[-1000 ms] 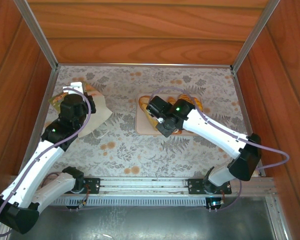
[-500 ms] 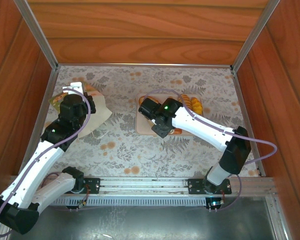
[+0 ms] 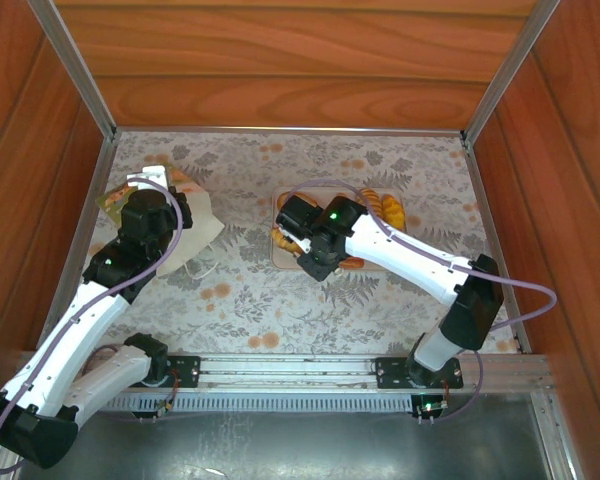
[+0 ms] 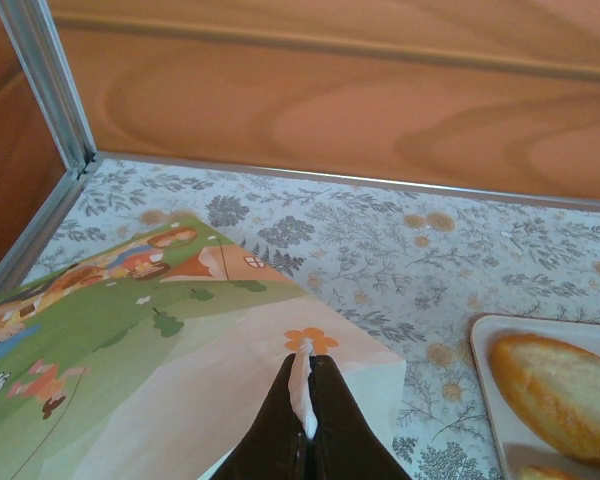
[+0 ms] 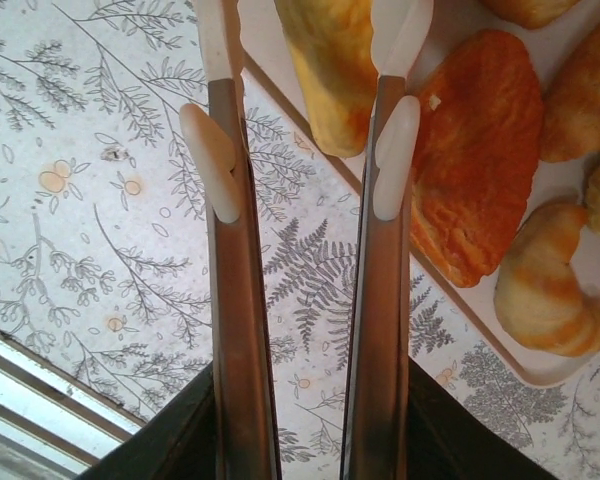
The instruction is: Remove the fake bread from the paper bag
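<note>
Wooden walls box in the floral cloth (image 3: 280,300) I am working over. The fake bread (image 3: 380,208) lies out of the bag on a flat tray (image 5: 485,335). A small yellow piece (image 5: 330,70) sits right between the tips of the right claw (image 5: 308,40). A flat orange pastry (image 5: 475,160) lies just outside one finger and a croissant (image 5: 550,290) is a little further out on that side.

The right claw's jaws are spread with the yellow piece in the gap. As far as I can tell neither pad presses it, so I read this as a piece set down on the tray rather than carried. The fingers stand well up over the tray's near edge.

Well away from that claw, on the far side of the cloth, the paper bag (image 4: 180,350) lies slumped with its printed face up. The left claw (image 4: 305,420) is pressed together on nothing, and the pale strip at its end is its own fingertips. I judge that claw is idle. From the left claw, an oval roll (image 4: 550,395) on the tray lies ahead and off to its right. I cannot see inside the bag.
</note>
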